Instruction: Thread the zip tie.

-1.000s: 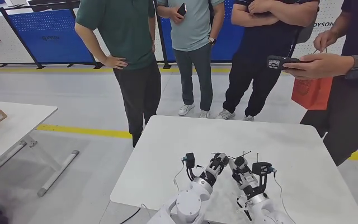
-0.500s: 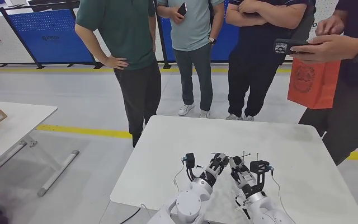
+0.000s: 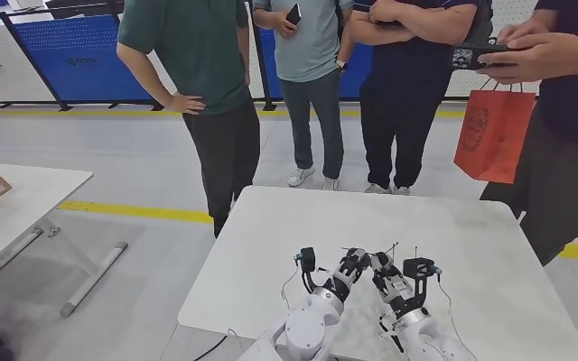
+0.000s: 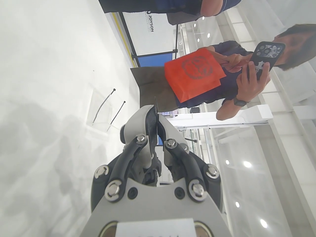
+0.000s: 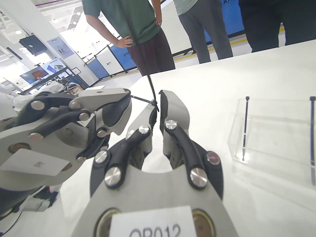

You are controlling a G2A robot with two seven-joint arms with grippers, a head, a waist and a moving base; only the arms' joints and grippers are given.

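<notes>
I see the zip tie (image 5: pixel 151 87) as a thin black strap held up above the table (image 5: pixel 246 70), between my two arms. The right gripper (image 5: pixel 158 101) is closing on it low down. From there its long part rises steeply, leaning a little, with its far end free in the air. A shorter stretch runs sideways to the left gripper (image 5: pixel 128 96), which clamps its tip. I cannot tell whether the strap passes through its head.
</notes>
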